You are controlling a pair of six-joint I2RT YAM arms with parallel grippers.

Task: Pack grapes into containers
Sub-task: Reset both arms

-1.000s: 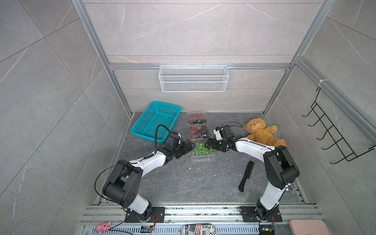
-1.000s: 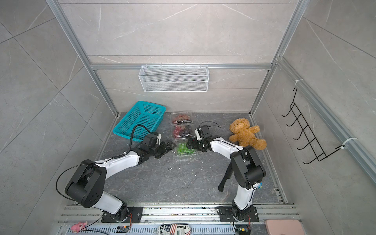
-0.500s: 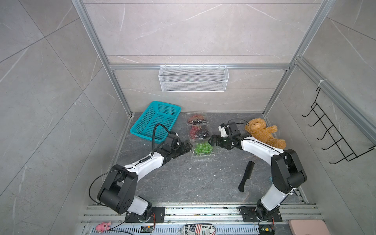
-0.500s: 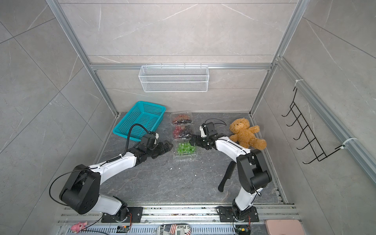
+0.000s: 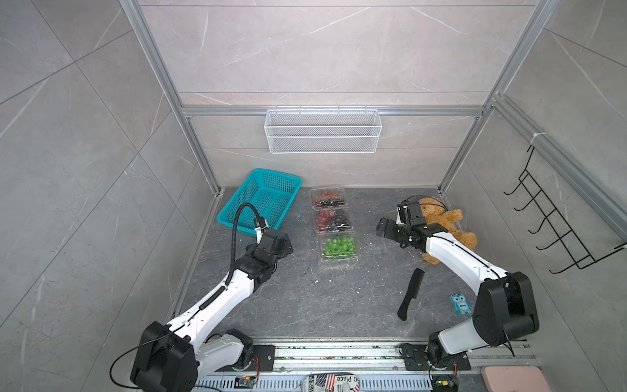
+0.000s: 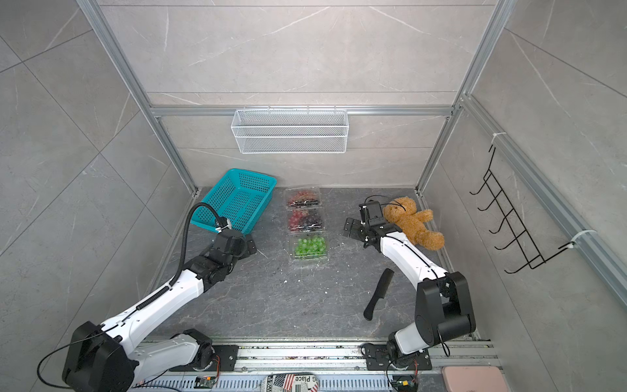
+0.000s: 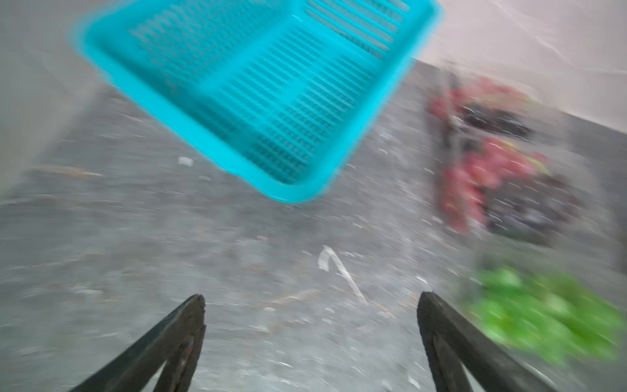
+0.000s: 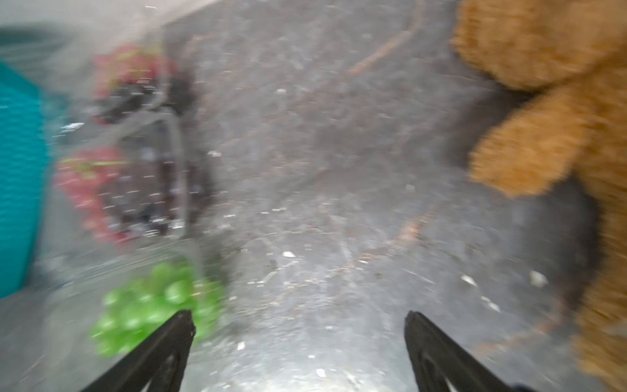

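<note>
Three clear containers stand in a column on the dark floor in both top views. The far container and the middle container hold red and dark grapes. The near container holds green grapes. My left gripper is open and empty, well left of the green grapes. My right gripper is also open and empty, to the right of the column, well clear of the green grapes. Both wrist views are blurred; in them the left gripper and the right gripper show bare floor between their fingers.
A teal basket leans at the back left. A brown teddy bear lies just behind my right wrist. A black comb and a small blue owl toy lie front right. A white wire basket hangs on the back wall.
Both grippers have drawn away from the green grapes' container: the left one to the left, the right one to the right toward the teddy bear. The containers have not moved.
</note>
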